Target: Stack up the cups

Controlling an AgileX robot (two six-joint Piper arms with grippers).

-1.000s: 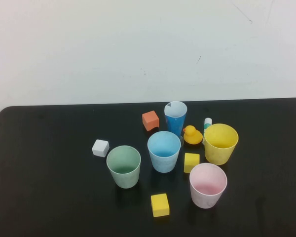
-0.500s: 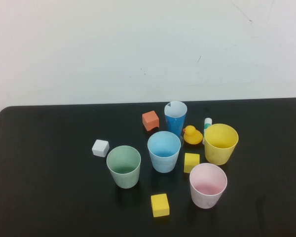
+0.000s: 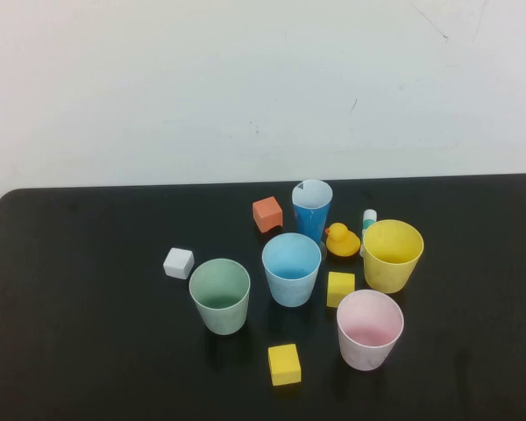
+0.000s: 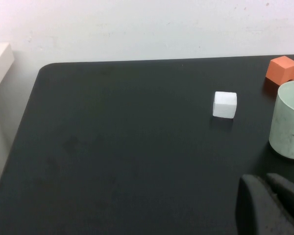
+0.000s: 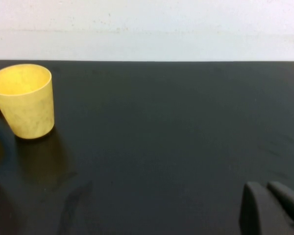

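We see all 5 cups standing upright and apart on the black counter [image 3: 88, 263], none nested yet: the mint green cup [image 3: 220, 296] toward our left, the light blue cup [image 3: 291, 268] in the middle, a darker blue cup behind it, the yellow cup [image 3: 391, 254] farther back on the right, and the pink cup [image 3: 369, 329] nearest us on the right. Their open mouths all face up, so each long axis is vertical and a lift-and-drop into a neighbour looks workable. Neither arm shows in the high view. The left claw [image 4: 272, 205] is clenched on nothing and sits low, with the mint green cup just beyond it and a white cube [image 4: 224, 104] farther off. The right claw [image 5: 272, 208] is likewise clenched and empty, with the yellow cup well apart from it across bare counter. We judge the left arm the nearer one for the mint green cup, and the right arm better placed for the pink or yellow cup.
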